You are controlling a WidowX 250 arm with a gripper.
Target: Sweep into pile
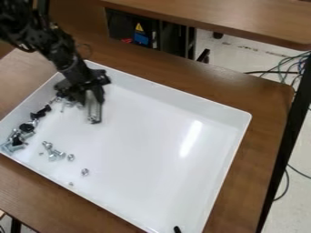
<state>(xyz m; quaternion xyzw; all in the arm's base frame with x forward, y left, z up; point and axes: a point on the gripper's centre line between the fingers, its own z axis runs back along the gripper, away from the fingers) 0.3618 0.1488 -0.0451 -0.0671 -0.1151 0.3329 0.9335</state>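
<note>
The black gripper (89,94) hangs low over the upper left of the white tray (152,150). A silvery, narrow piece (94,110) stands out from directly beneath it; how the two meet is unclear. Screws and small metal parts (63,102) lie just left of the gripper. Black and metal pieces (27,128) are strung along the tray's left side, with a cluster at the left corner (13,144). Nearer the front lie several loose bolts and nuts (53,153), and one nut (85,172) sits apart to their right.
The tray's raised walls surround the parts, with its far wall (176,93) behind the gripper. A small black object (177,229) is at the bottom edge. Brown table (258,159) borders the tray; another tabletop (243,18) stands beyond, and cables hang at the right.
</note>
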